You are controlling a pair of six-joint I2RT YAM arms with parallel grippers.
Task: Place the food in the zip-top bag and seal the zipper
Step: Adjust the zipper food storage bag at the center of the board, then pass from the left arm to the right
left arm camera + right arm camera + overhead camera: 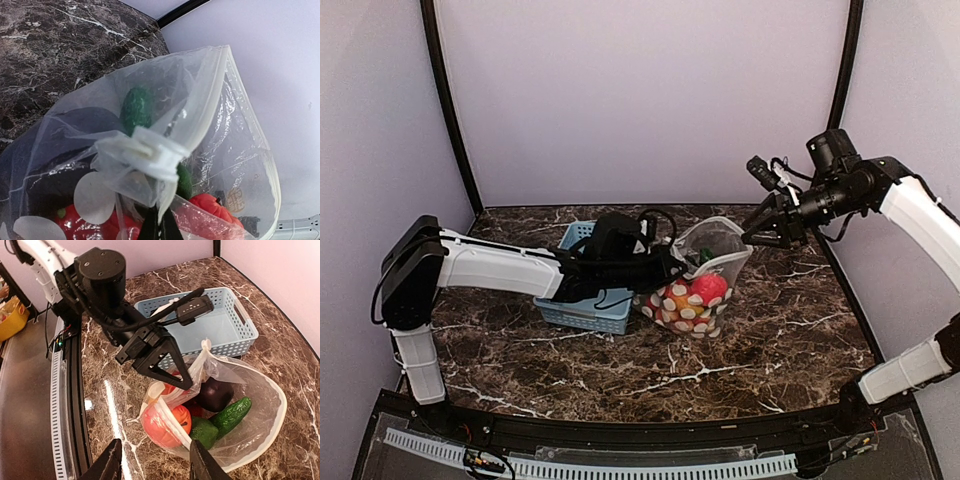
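Tension whitish zipper strip of clear dotted plastic zip-top bag in clamped left gripper; close empty, part-open right gripper on bag's far rim.

Both YAMs look the same tbh: white shell links, chunky black joints. The left arm has a round black motor can. Just below that can sits the black wedge-shaped left pincer, beside the can a boxy black camera, and black cables loop around it. The right arm has a right pincer with black fingers too.
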